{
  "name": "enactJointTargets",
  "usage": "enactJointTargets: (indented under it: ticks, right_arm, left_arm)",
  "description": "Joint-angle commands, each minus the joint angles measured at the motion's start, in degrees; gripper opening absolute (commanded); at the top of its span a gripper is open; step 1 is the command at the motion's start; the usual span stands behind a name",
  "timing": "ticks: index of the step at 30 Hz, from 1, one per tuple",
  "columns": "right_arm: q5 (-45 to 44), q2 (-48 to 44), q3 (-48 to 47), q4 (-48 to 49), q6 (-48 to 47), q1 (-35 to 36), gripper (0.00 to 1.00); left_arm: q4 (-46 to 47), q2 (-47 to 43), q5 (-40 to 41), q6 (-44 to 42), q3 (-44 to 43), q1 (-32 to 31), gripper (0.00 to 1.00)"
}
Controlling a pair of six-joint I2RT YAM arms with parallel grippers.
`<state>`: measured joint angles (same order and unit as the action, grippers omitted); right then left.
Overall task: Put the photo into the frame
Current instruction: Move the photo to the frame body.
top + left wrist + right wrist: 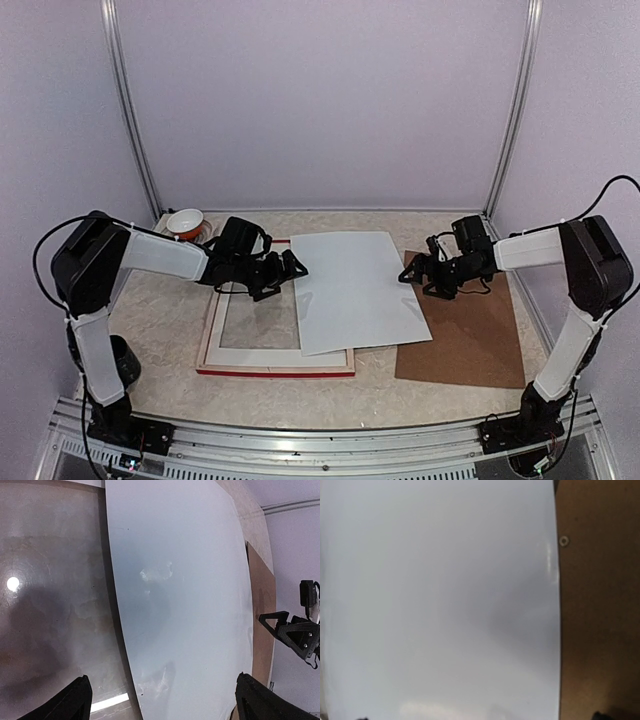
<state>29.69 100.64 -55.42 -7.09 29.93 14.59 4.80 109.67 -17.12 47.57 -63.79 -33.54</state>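
Observation:
The photo [355, 288] lies white back up, its picture side hidden. Its left part rests over the right side of the frame [214, 332], and its right edge overlaps a brown backing board [470, 335]. The frame lies flat with its pale back up and a red edge showing along the front. My left gripper [283, 274] hovers open at the photo's left edge, over the frame. In the left wrist view the photo's left edge runs between my left gripper's [167, 702] wide jaws. My right gripper [415, 278] is open at the photo's right edge; its wrist view shows the photo [440, 600] beside the board [600, 605].
A white and orange bowl [185, 222] sits at the back left, behind the left arm. Grey walls and metal posts close in the table on three sides. The right gripper [295, 630] shows at the right edge of the left wrist view.

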Motion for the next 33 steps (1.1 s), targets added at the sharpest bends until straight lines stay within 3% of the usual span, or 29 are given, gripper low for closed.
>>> enactJointTargets:
  ticks: [1,33]
  right_arm:
    - [2.21,1.04,0.85,1.93,0.85,-0.66,0.96]
    - [10.33,4.33,3.82,9.11,3.29,-0.61,0.96]
  left_arm:
    - [2.75,1.98,-0.09,0.90,-1.23,-0.70,0.99]
    - [8.78,6.54,-4.16,3.77,-2.57,-2.14,0.99]
